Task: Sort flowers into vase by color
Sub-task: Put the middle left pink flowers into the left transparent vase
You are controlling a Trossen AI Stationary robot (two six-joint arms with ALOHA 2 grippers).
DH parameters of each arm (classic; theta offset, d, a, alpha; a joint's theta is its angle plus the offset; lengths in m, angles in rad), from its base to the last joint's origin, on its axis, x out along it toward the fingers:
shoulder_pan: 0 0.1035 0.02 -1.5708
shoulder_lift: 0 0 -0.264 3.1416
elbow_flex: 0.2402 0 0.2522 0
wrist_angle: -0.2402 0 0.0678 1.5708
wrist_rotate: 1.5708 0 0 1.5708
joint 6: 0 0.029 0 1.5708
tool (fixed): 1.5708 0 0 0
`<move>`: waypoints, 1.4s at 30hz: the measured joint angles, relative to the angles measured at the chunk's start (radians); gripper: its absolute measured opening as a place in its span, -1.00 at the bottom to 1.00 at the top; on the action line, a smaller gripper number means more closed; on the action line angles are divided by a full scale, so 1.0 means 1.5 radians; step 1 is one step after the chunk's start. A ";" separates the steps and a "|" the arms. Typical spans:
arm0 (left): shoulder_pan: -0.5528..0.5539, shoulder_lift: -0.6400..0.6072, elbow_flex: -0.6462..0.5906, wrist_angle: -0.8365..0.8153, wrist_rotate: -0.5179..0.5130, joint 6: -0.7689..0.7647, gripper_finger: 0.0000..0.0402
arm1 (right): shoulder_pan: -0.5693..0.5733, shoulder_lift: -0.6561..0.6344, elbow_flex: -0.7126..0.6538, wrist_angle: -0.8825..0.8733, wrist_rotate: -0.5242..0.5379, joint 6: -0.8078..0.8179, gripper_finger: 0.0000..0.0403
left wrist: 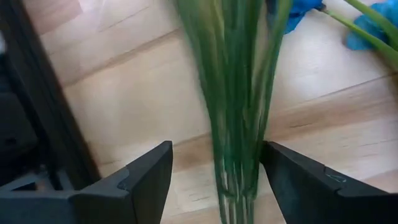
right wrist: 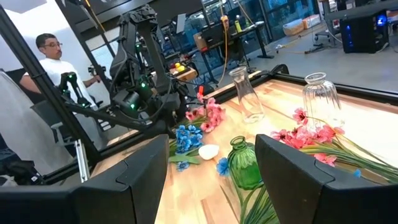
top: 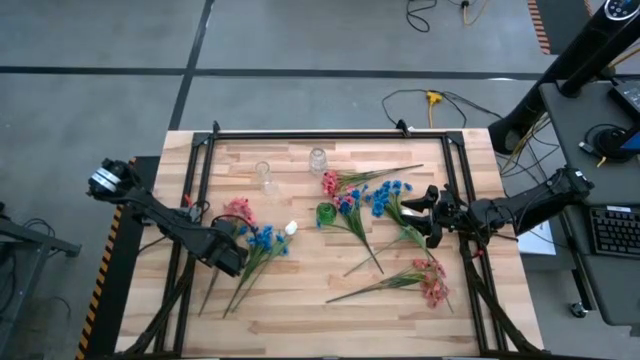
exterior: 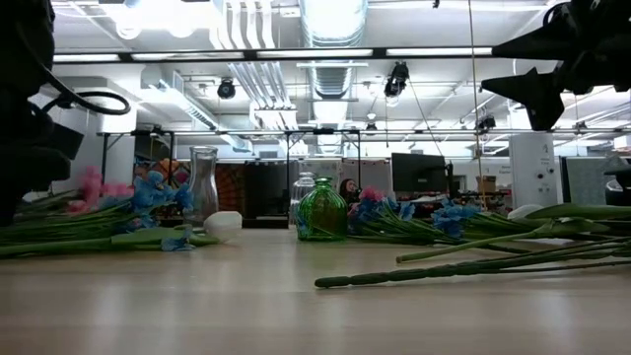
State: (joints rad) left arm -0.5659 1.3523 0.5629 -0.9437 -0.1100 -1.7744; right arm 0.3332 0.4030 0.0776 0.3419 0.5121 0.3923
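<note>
Flower sprigs lie flat on the wooden table. A left bundle has pink blossoms [top: 238,210] and blue blossoms [top: 266,240], and its green stems [left wrist: 239,118] run between the fingers of my open left gripper [top: 228,252] [left wrist: 216,155], which I cannot see touching them. A white blossom [top: 291,229] lies beside it. A middle bundle of pink and blue flowers [top: 350,200] lies by the green vase [top: 326,213] [right wrist: 242,163]. A pink sprig [top: 432,285] lies near the front right. My right gripper [top: 432,215] [right wrist: 211,143] hangs open above the table's right part.
Two clear glass vases [top: 266,178] [top: 318,160] stand upright toward the far edge. A black frame [top: 300,133] borders the table. Long stems [exterior: 463,266] stretch across the near right. A person [right wrist: 53,59] is beyond the table's left side.
</note>
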 joint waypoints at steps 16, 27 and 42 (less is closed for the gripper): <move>0.000 0.014 0.009 0.026 -0.010 -0.005 -0.72 | 0.000 0.000 0.000 -0.001 0.000 0.000 0.15; -0.005 0.013 0.053 -0.046 -0.036 0.009 -0.98 | 0.000 0.000 0.000 -0.001 -0.047 0.001 0.15; -0.020 -0.032 0.392 -0.317 -0.299 0.138 -0.99 | 0.000 0.000 0.000 -0.001 -0.051 0.001 0.15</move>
State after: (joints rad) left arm -0.5953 1.3046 1.1511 -1.4191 -0.5591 -1.5678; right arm 0.3332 0.4026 0.0776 0.3405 0.4362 0.3931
